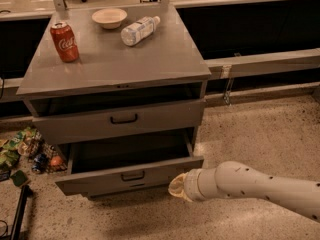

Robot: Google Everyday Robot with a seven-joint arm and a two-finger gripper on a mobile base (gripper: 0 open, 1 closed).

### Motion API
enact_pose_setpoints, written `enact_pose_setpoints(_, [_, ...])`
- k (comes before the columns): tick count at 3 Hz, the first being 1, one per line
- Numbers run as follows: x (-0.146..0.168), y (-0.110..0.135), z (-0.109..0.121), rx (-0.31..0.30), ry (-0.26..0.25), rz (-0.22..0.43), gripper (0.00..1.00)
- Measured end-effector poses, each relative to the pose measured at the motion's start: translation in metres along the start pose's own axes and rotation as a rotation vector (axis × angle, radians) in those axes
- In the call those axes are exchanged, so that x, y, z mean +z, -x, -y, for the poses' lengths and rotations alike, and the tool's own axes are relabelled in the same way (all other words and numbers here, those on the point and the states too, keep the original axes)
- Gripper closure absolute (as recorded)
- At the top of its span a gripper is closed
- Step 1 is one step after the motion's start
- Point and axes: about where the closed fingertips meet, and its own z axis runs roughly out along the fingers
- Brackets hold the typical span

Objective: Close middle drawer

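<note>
The middle drawer of the grey metal cabinet is pulled out, and its dark inside shows from above. Its wide, low front panel carries a small dark handle. Above it the taller top drawer sits nearly flush, with a dark gap under the cabinet top. The lowest drawer is hidden under the open one. My gripper, a yellowish tip on the white arm, is low in front of the right end of the middle drawer's front panel, just below its right corner. Whether it touches the panel does not show.
On the cabinet top stand a red cola can, a cream bowl and a plastic bottle lying on its side. Snack packets and small items litter the floor at the left. Speckled floor lies to the right.
</note>
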Motion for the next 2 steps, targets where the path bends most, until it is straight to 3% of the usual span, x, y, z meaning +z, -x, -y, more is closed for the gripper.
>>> enact_pose_setpoints(1, [0.021, -0.006, 0.009, -0.03, -0.071, -0.03, 1.0])
enact_pose_setpoints(2, [0.024, -0.001, 0.021, -0.037, -0.116, -0.02, 1.0])
